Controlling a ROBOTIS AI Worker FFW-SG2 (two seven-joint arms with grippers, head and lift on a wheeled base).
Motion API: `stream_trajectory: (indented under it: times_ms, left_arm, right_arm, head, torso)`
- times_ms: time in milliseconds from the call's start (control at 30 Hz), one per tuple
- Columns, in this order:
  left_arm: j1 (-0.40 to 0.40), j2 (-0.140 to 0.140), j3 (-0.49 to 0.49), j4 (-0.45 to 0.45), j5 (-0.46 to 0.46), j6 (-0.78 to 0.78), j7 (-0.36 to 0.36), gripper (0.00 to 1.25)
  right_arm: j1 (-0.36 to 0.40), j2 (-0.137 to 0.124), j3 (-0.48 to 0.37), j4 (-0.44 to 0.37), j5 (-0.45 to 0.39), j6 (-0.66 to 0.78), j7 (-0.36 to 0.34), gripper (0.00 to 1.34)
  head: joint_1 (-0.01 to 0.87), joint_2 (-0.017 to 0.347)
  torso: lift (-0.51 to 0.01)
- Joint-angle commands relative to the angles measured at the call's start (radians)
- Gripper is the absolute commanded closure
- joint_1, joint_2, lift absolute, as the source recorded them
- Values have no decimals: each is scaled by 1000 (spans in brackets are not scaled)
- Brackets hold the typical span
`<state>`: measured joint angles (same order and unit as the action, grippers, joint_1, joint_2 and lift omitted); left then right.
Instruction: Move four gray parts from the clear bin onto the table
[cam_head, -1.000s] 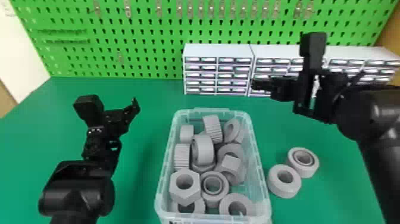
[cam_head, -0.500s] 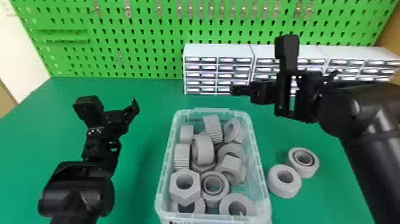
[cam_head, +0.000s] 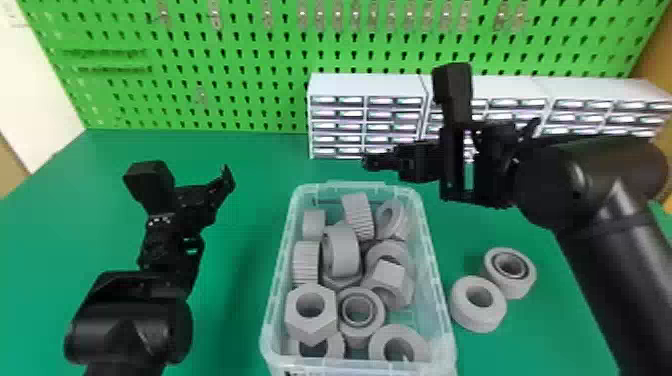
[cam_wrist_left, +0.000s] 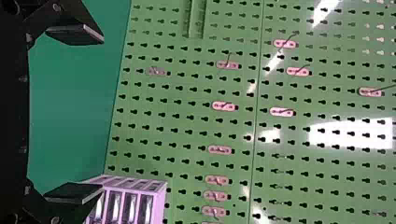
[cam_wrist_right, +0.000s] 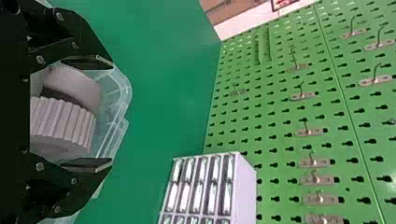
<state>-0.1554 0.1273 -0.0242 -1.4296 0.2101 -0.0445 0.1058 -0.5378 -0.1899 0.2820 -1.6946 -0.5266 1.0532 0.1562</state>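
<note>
In the head view, the clear bin (cam_head: 350, 187) holds a heap of gray parts (cam_head: 342, 250). I see a fat nut (cam_head: 320, 325) with six sides and a big hole, bumpy wheels (cam_head: 357, 215) and smooth rings (cam_head: 382, 340). Two round parts (cam_head: 477, 317) with holes sit on the green tabletop (cam_head: 240, 310), to the right of the bin. My right claw (cam_head: 370, 161) is just past the bin's far end, and my left claw (cam_head: 227, 186) is off to the bin's left.

In the left wrist view, my left claw (cam_wrist_left: 100, 114) is spread wide, with nothing in it.

In the right wrist view, my right claw (cam_wrist_right: 111, 113) is only partly open. A bumpy wheel and a smooth round part lie in the bin.
</note>
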Motion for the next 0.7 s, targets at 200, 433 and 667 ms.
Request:
stream_trajectory:
  times_ms: [200,433,667]
  left_arm:
    - [-1,0,0,0,0,0,0,162]
    - [-1,0,1,0,0,0,0,162]
    - [2,0,3,0,-2,0,0,162]
  right_arm:
    - [-39,3,43,3,-70,76,-1,522]
    - [-76,0,63,3,-127,157,0,524]
    - [-110,-2,82,7,-161,263,-1,524]
  head:
    - [693,72]
    - [693,72]
    - [693,72]
  torso:
    - [-52]
    - [-52]
    - [-52]
